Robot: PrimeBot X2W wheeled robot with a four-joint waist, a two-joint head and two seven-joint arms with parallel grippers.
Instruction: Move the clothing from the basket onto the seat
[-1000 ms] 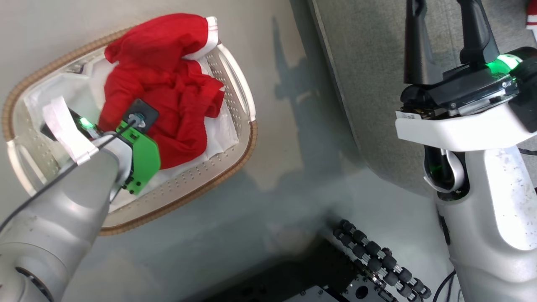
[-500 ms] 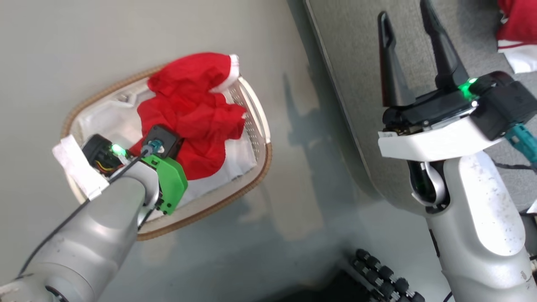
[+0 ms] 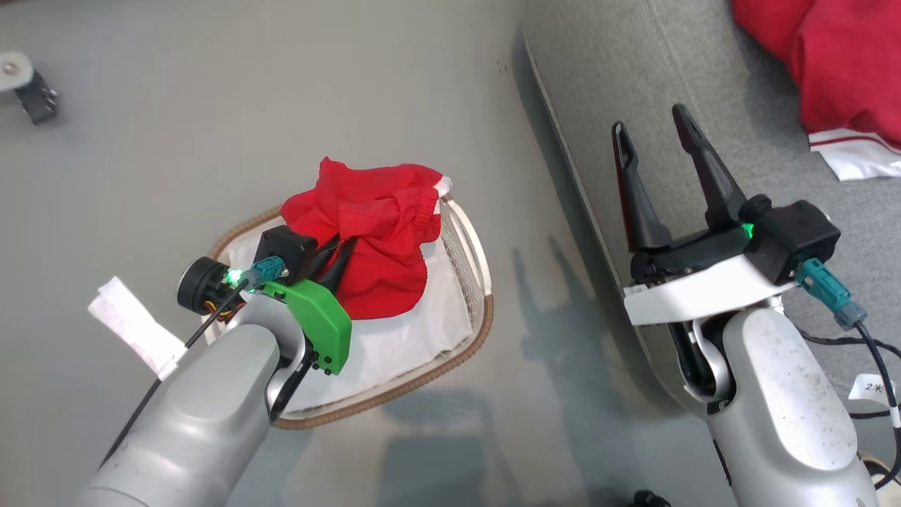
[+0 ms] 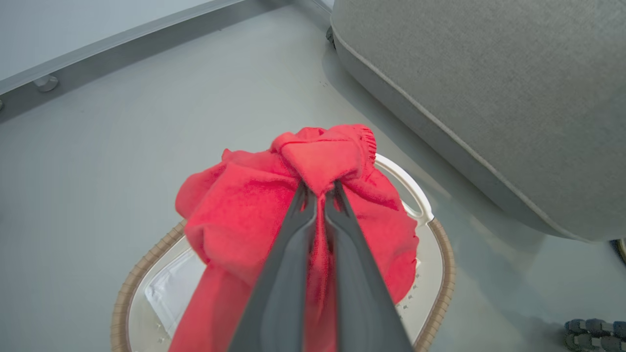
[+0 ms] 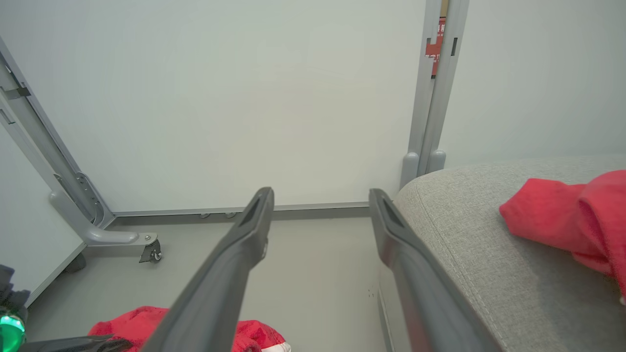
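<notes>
Nearby, seat [image 4: 489, 98] beside basket [image 4: 444, 274], left end effector [image 4: 320, 188] pinching clothing [image 4: 230, 210], seemingly aloft

We find open floor [image 3: 211, 141] from nine to twelve o'clock of the basket [image 3: 487, 317], with only a small metal foot [image 3: 24, 88] far off at ten. Above the basket the left end effector [image 4: 320, 188] pinches a bunched garment [image 3: 380, 232]. At three o'clock a floor strip parts basket from seat [image 3: 633, 63]; the right end effector [image 3: 651, 121] hangs there, fingers spread, over the seat's edge. A second garment [image 3: 830, 63] lies beyond at two o'clock.

A white cable tag [image 3: 871, 388] starts with "2".
</notes>
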